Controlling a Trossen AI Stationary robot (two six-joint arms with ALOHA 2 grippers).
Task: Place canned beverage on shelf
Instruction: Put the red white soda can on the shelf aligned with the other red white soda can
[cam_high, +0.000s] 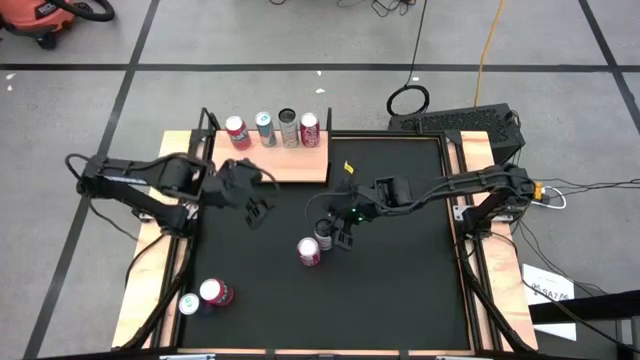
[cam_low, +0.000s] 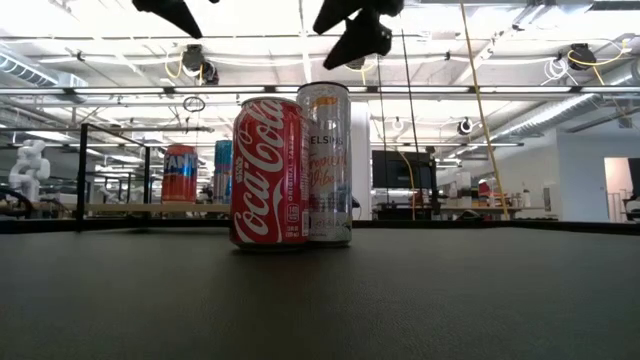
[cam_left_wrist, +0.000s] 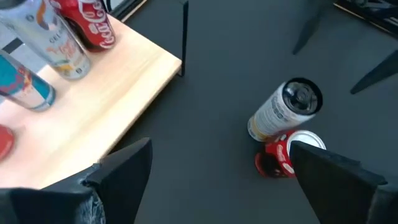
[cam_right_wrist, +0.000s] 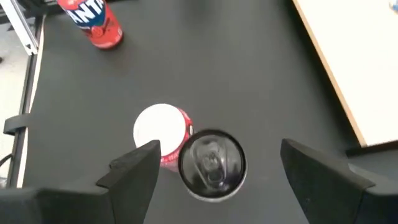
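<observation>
A tall silver can (cam_high: 323, 231) stands upright on the black mat, touching a red Coca-Cola can (cam_high: 309, 252) on its near side. Both show in the low view, silver (cam_low: 327, 165) and red (cam_low: 268, 172). My right gripper (cam_right_wrist: 225, 171) is open and hovers above the silver can's top (cam_right_wrist: 211, 163), one finger out to each side, clear of it. My left gripper (cam_high: 258, 207) is open and empty, over the mat just near of the wooden shelf (cam_high: 285, 165). Several cans stand along the shelf's far edge (cam_high: 272, 129).
Two more cans, a red one (cam_high: 215, 292) and a blue one (cam_high: 188, 303), are at the mat's near left corner. The shelf's thin black post (cam_left_wrist: 185, 37) stands at its corner. Open mat lies to the right (cam_high: 410, 270). Wooden strips edge the table (cam_high: 495, 290).
</observation>
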